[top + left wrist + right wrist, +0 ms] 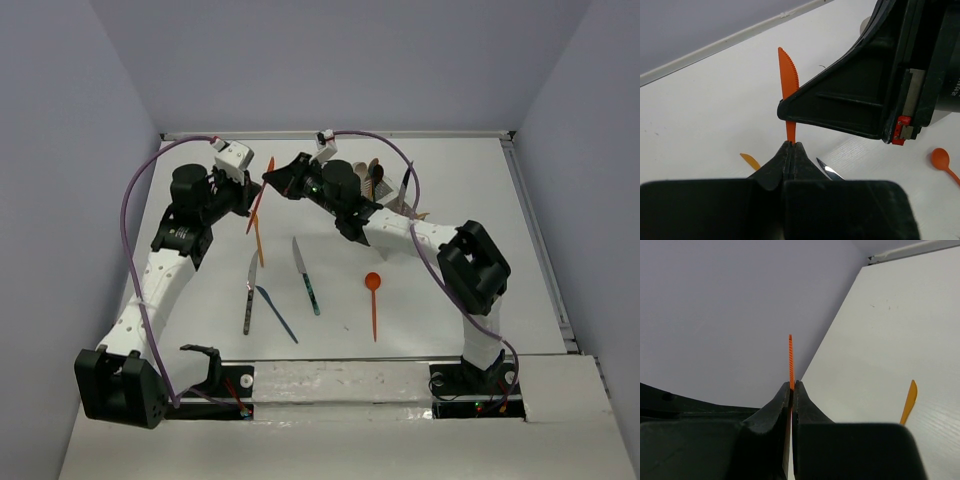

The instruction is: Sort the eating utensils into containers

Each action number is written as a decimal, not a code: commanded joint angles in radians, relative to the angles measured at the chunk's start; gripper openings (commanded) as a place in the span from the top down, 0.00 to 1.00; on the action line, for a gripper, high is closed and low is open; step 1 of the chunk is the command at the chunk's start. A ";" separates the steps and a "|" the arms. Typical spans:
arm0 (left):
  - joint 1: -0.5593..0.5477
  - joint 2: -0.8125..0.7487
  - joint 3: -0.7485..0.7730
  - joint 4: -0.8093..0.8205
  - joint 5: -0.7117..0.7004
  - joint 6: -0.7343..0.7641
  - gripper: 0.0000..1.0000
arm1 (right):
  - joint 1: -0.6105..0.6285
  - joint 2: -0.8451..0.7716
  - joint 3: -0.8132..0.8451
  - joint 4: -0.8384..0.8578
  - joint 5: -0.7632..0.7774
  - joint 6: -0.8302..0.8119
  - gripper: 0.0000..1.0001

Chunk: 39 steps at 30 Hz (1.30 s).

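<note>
Left pincer [790, 145] and right pincer [792, 385] both pinch the knife [788, 75], right just above left; one should loosen before the other pulls.

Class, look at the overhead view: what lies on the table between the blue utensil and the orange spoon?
A silver-bladed knife with a dark handle lies between the blue utensil and the orange spoon; the top view shows it.
</note>
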 commanded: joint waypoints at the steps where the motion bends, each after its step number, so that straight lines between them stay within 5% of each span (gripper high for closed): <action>1: 0.001 -0.058 0.015 0.028 -0.030 0.021 1.00 | 0.011 -0.056 -0.047 0.083 0.074 -0.082 1.00; 11: 0.036 -0.077 -0.052 0.001 -0.165 0.066 1.00 | -0.050 -0.501 -0.271 -0.167 0.217 -0.514 1.00; 21: 0.054 -0.049 -0.059 -0.002 -0.168 0.072 1.00 | -0.296 -0.977 -0.686 -0.238 0.688 -0.548 1.00; 39: 0.067 -0.018 -0.063 -0.009 -0.184 0.078 1.00 | -0.363 -0.695 -0.691 -0.129 0.578 -0.401 1.00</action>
